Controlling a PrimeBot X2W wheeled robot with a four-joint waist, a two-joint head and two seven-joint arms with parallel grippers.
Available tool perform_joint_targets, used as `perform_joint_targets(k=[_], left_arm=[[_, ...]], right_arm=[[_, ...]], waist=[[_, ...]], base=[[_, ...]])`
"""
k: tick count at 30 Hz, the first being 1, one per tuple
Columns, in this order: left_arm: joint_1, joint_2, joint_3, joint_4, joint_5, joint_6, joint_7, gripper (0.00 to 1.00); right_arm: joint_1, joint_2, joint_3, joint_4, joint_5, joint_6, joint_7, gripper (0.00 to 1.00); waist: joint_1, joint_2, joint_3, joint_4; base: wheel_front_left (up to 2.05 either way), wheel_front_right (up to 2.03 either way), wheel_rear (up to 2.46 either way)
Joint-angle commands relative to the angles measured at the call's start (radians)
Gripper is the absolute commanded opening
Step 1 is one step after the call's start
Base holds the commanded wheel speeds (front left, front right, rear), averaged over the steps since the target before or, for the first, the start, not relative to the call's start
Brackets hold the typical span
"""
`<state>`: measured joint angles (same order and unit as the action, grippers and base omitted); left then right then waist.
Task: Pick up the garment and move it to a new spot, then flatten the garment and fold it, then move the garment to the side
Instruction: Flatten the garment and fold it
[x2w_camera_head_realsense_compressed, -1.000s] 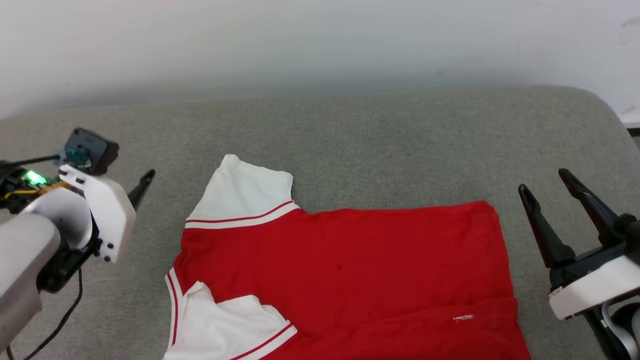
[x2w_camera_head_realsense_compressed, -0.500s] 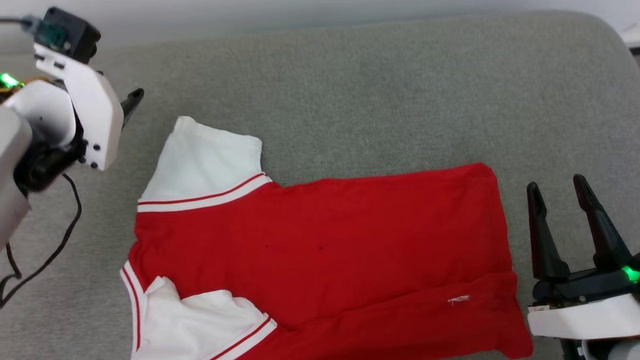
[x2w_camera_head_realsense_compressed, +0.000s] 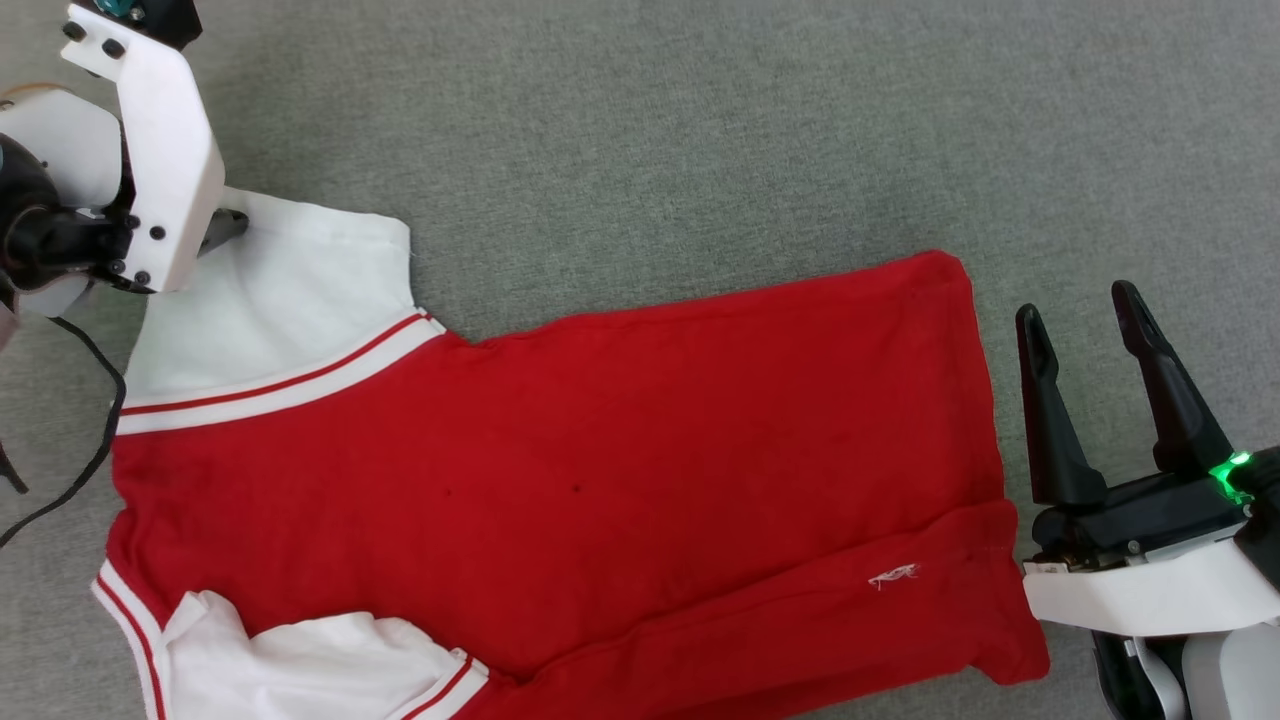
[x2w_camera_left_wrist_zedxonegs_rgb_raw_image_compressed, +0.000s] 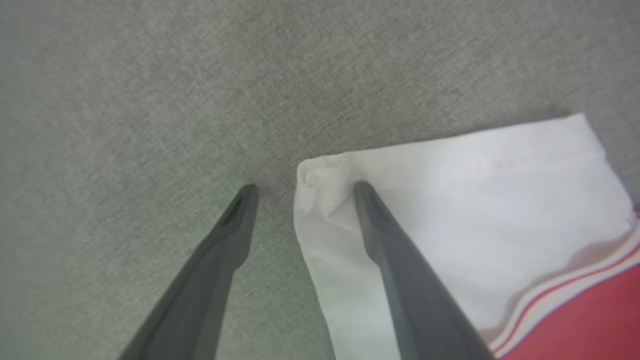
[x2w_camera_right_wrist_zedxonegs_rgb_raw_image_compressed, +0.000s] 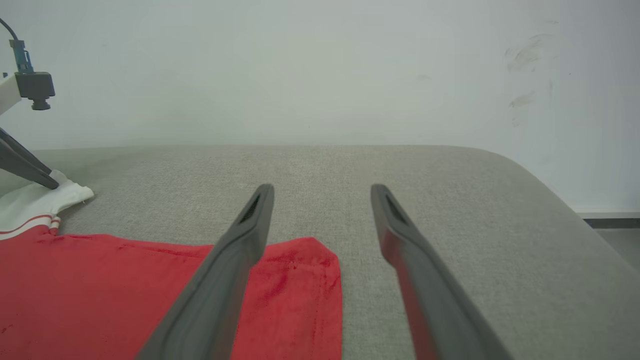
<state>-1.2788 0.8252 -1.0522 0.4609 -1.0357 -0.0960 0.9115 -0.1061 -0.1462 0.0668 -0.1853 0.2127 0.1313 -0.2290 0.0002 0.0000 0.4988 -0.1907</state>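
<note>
Head view: the grey surface (x2w_camera_head_realsense_compressed: 700, 150) carries the garment (x2w_camera_head_realsense_compressed: 560, 480) flat, long axis running left to right, sleeves toward my left, hem (x2w_camera_head_realsense_compressed: 975, 420) toward my right; the corner of the far white sleeve (x2w_camera_left_wrist_zedxonegs_rgb_raw_image_compressed: 450, 200) sits between the left jaws, spread, one finger over it; right jaws spread, empty, just beside the hem

The left wrist camera hangs close over the grey cushion (x2w_camera_left_wrist_zedxonegs_rgb_raw_image_compressed: 125, 100). It faces down along the left gripper (x2w_camera_left_wrist_zedxonegs_rgb_raw_image_compressed: 305, 186), with a white sleeve (x2w_camera_left_wrist_zedxonegs_rgb_raw_image_compressed: 475, 200) corner at the fingertips. The right wrist camera sits low and faces level along the right gripper (x2w_camera_right_wrist_zedxonegs_rgb_raw_image_compressed: 322, 187) toward the wall (x2w_camera_right_wrist_zedxonegs_rgb_raw_image_compressed: 300, 65). The head camera looks steeply down from farther off. It shares that sleeve corner with the left wrist view. With the right wrist view it shares the red jersey T-shirt (x2w_camera_head_realsense_compressed: 600, 450) hem corner, left of the right gripper's fingertips.
</note>
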Motion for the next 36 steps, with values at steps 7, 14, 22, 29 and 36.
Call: perform_joint_targets(k=[7, 14, 22, 29, 36], left_arm=[[0.045, -0.004, -0.057, 0.008, 0.000, -0.011, 0.055, 1.00], [0.045, 0.000, -0.056, 0.010, -0.001, -0.021, 0.018, 0.00], [0.049, -0.010, -0.046, -0.009, -0.014, -0.031, -0.094, 0.00], [0.085, -0.006, -0.081, -0.088, -0.013, -0.033, -0.170, 0.00], [0.095, -0.002, -0.123, -0.156, -0.006, -0.034, -0.211, 0.00]], right_arm=[[-0.039, -0.008, 0.016, 0.035, 0.004, -0.001, -0.021, 1.00], [-0.055, -0.032, 0.002, 0.057, -0.002, -0.001, -0.029, 1.00], [-0.106, -0.123, -0.039, 0.038, -0.022, -0.001, 0.028, 1.00], [-0.230, -0.278, 0.019, 0.039, 0.025, -0.001, 0.262, 1.00], [-0.397, -0.502, 0.253, 0.083, 0.163, -0.001, 0.648, 1.00]], waist=[[-0.0002, 0.0000, 0.056, -0.029], [-0.0002, 0.0000, 0.030, -0.011], [-0.0002, 0.0000, -0.093, 0.042], [-0.0002, 0.0000, -0.169, 0.090], [-0.0002, 0.0000, -0.194, 0.125]], base=[[0.00, 0.00, 0.00], [0.00, 0.00, 0.00], [0.00, 0.00, 0.00], [0.00, 0.00, 0.00], [0.00, 0.00, 0.00]])
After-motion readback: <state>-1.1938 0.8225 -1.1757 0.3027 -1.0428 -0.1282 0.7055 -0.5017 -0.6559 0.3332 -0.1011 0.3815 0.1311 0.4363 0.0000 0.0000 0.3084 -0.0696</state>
